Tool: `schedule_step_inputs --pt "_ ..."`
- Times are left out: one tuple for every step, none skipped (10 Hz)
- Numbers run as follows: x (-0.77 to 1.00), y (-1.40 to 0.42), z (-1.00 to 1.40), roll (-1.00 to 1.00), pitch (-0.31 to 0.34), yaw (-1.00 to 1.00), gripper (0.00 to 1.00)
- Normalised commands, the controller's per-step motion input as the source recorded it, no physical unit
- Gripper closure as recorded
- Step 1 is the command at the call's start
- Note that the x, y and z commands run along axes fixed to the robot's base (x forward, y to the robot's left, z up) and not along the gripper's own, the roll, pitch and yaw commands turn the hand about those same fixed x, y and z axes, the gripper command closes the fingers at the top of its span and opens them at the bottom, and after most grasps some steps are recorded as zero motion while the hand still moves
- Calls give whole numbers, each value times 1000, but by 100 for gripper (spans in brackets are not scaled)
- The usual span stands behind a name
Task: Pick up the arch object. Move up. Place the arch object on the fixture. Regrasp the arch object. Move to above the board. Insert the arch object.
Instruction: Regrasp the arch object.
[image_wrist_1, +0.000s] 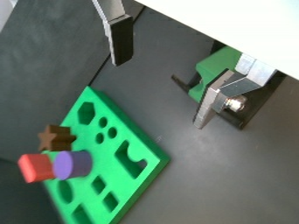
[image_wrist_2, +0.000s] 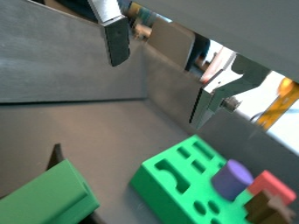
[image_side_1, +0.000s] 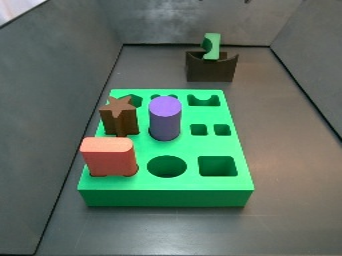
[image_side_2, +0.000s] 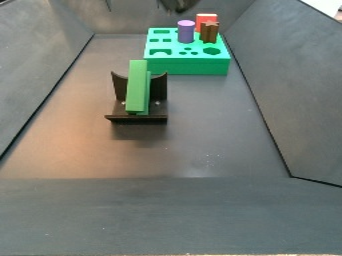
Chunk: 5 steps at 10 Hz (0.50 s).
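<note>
The arch object stands on edge in the notch of the fixture, left of centre in a side view, its long axis tipped up and leaning toward the top of the frame, in line with the board beyond it. In a side view it appears near the top edge as a narrow upright green piece rising out of the dark fixture, its long axis near vertical there. The board fills the middle of that frame and carries a brown star piece, a purple cylinder and a salmon-pink block along its left half; the arch-shaped cut-out lies bare at its upper right. The gripper hangs above the floor with its silver fingers spread wide and nothing between them; in a wrist view the arch object shows just past the far finger, apart from both pads. In a wrist view the gripper is likewise parted and bare.
</note>
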Motion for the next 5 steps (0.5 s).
schedule_step_inputs --pt "-40 -75 55 1000 61 1 0" --pt "-18 -55 23 1000 60 0 0" --pt "-20 -42 15 1000 56 0 0" --pt "-28 -35 16 1000 52 1 0" --pt "-32 -30 14 1000 47 1 0"
